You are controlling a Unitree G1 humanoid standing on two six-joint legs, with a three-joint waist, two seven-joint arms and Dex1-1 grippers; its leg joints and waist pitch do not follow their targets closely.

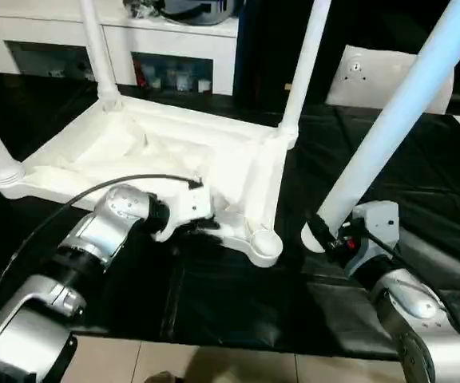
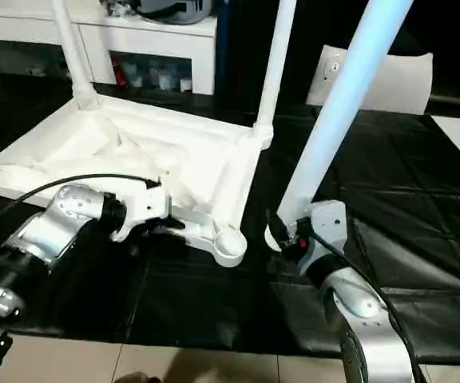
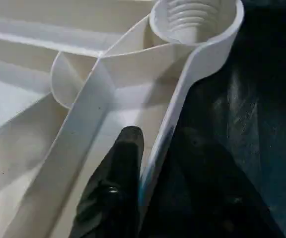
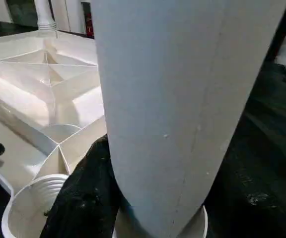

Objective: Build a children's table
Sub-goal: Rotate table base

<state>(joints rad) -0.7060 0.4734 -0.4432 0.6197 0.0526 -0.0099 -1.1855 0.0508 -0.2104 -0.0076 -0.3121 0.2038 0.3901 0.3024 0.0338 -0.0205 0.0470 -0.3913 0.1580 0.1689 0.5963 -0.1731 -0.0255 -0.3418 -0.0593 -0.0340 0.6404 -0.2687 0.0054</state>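
The upturned table top (image 1: pixel 174 152) is pinched at its near rim by the left gripper (image 3: pixel 148 163), apparently; a loose leg (image 1: pixel 398 112) is clamped in the right gripper's (image 1: pixel 330 235) jaws.

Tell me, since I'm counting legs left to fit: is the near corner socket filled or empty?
Empty. The near corner socket shows open threads inside, and the fourth leg is held beside it in the right gripper.

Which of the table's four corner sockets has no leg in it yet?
The near corner socket beside the right gripper, which holds the fourth leg; the other three already hold upright legs.
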